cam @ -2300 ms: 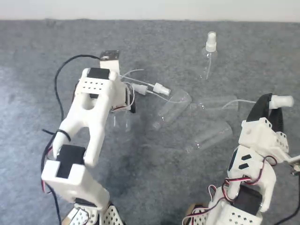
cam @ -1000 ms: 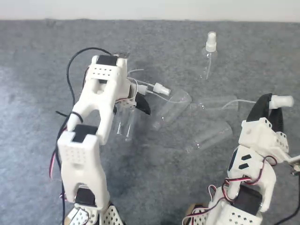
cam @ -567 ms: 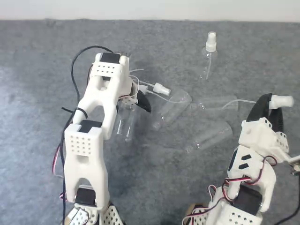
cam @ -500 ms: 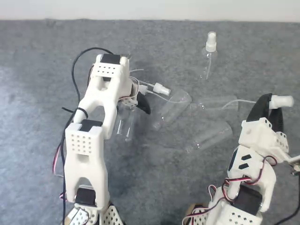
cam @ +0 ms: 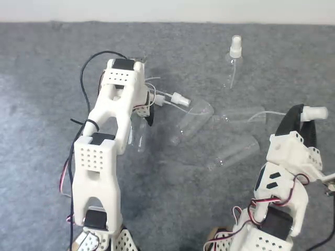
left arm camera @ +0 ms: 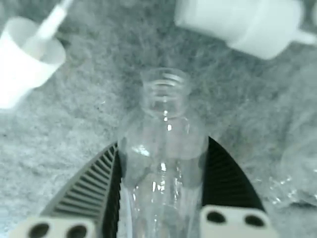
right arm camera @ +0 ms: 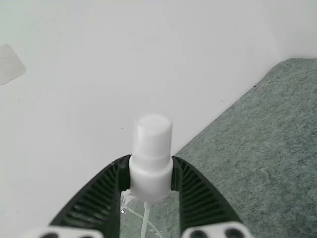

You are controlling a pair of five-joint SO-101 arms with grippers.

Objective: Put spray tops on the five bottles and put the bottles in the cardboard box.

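the grey carpeted table (cam: 47,78) bears lying clear bottles (cam: 191,123), loose spray tops (cam: 180,98) and one upright bottle (cam: 233,65).

A capped clear bottle (cam: 233,65) stands upright; uncapped bottles (cam: 191,124), seemingly four, lie nearby among loose spray tops (cam: 180,98).

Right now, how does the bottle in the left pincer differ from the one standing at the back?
The held bottle has a bare open neck; the back bottle wears a spray top. The left pincer clamps the first; the second stands free. Both are clear.

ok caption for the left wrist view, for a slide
Left gripper closed on an uncapped clear bottle, two spray tops lying beyond.
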